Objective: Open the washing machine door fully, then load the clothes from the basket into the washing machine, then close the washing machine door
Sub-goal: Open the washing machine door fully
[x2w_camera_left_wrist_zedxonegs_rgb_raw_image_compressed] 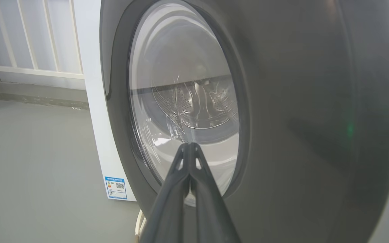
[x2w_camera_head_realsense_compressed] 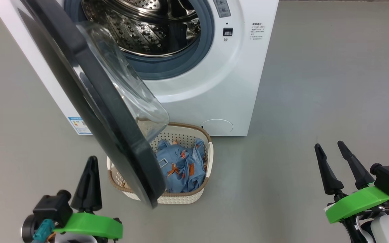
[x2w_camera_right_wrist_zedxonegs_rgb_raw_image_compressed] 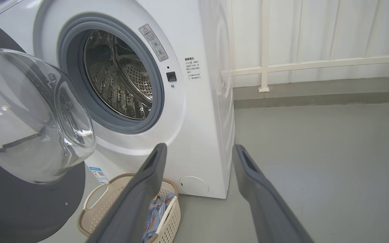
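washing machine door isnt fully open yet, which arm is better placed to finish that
Probably left: the left gripper, fingers shut, sits close beside the washing machine door, facing its outer face. The right gripper stands open, far off to the side.

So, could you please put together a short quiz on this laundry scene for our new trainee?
1. True or false: the washing machine door is shut.
2. Where are the clothes? A: in the drum. B: in the basket. C: on the floor.
3. Which has its fingers pressed together, the left tool or the right tool?
Key: 1 false; 2 B; 3 left tool.
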Robot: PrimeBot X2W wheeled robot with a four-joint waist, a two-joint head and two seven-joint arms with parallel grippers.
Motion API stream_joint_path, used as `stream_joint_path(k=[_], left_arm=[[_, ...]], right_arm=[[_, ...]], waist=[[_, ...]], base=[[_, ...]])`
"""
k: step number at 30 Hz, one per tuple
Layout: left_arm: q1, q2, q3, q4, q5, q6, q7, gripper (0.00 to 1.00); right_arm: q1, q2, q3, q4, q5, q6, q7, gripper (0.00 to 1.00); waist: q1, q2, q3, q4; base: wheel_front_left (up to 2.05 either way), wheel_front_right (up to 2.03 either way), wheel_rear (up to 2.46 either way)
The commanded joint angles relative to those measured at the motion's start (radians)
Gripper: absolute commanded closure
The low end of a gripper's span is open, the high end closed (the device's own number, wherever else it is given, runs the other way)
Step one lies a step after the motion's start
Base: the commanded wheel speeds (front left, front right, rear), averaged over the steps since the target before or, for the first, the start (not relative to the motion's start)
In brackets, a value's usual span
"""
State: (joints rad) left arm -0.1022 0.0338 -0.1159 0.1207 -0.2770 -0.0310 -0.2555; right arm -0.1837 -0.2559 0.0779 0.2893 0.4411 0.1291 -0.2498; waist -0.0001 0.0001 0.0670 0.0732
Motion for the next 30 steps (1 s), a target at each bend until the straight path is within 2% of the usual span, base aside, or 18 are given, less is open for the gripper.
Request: stream_joint_path(k=[1, 12, 18, 25, 30], left_arm=[[-0.023, 0.016, 0.035, -0.036, 0.002, -0.003, -0.006, 1.0], [-0.043, 0.016, 0.014, -0.3, 0.061, 0.014, -0.006, 1.0], [-0.043, 0.016, -0.042, -0.439, 0.081, 0.001, -0.006, 1.0], [-0.034, 0.016, -0.151, -0.491, 0.059, -0.011, -0.006, 1.0], [-0.03, 0.016, -0.213, -0.448, 0.032, -0.015, -0.006, 1.0]], right_arm=[[0.009, -0.01, 0.016, -0.02, 0.005, 0.002, -0.012, 0.0], [0.007, -0.006, 0.016, -0.021, 0.003, 0.002, -0.012, 0.0], [0.002, 0.001, 0.025, -0.018, 0.006, 0.002, -0.012, 0.0], [-0.003, 0.007, 0.036, -0.015, 0.011, 0.002, -0.012, 0.0], [-0.007, 0.012, 0.043, -0.014, 0.014, 0.002, -0.012, 0.0]], waist=[[0.0001, -0.0001, 0.0, 0.001], [0.0001, -0.0001, 0.004, 0.012], [0.0001, -0.0001, 0.002, 0.012], [0.0001, -0.0001, 0.002, 0.001], [0.0001, -0.0001, 0.007, -0.013]], base=[[0.0, 0.0, 0.0], [0.0, 0.0, 0.0], [0.0, 0.0, 0.0], [0.0, 0.0, 0.0], [0.0, 0.0, 0.0]])
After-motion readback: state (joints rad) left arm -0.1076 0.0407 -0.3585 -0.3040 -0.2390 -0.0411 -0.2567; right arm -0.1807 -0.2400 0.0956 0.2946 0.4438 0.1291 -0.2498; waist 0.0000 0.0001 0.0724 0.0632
